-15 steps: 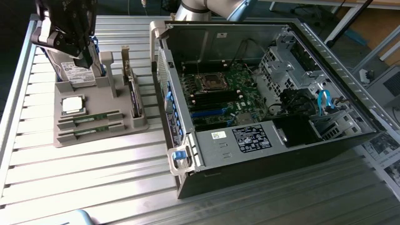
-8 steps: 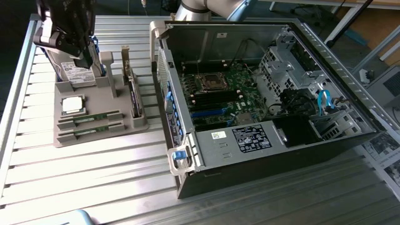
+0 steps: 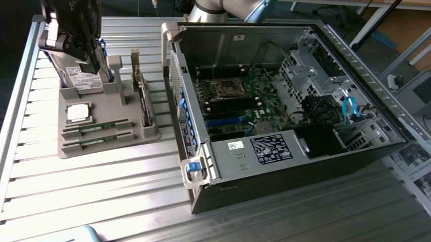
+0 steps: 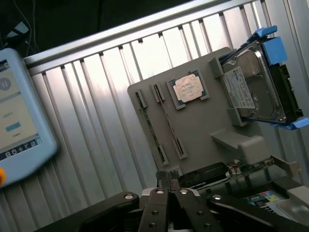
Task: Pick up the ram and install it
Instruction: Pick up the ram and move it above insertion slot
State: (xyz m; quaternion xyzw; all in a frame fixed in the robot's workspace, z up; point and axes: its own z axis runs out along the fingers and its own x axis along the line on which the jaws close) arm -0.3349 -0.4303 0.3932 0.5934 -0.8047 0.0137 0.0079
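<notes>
The jaws of the gripper (image 4: 168,187) are seen pressed together, and nothing is held between them. The gripper is hung over the drive (image 3: 84,80) at one end of the grey tray (image 3: 111,151), well apart from the ram (image 3: 101,128). The ram seems to be stood on its long edge in a slot of the tray. A second stick (image 3: 101,141) like it is placed just beside it, and a square silver chip (image 3: 78,112) is near. The tray is set on the worktop (image 3: 101,191) beside the open computer (image 3: 269,101).

The ram is judged to be light, stiff and easy to break. It is best pinched by its flat sides, near the middle. It is seen as a thin green stick with small black chips in a row.
</notes>
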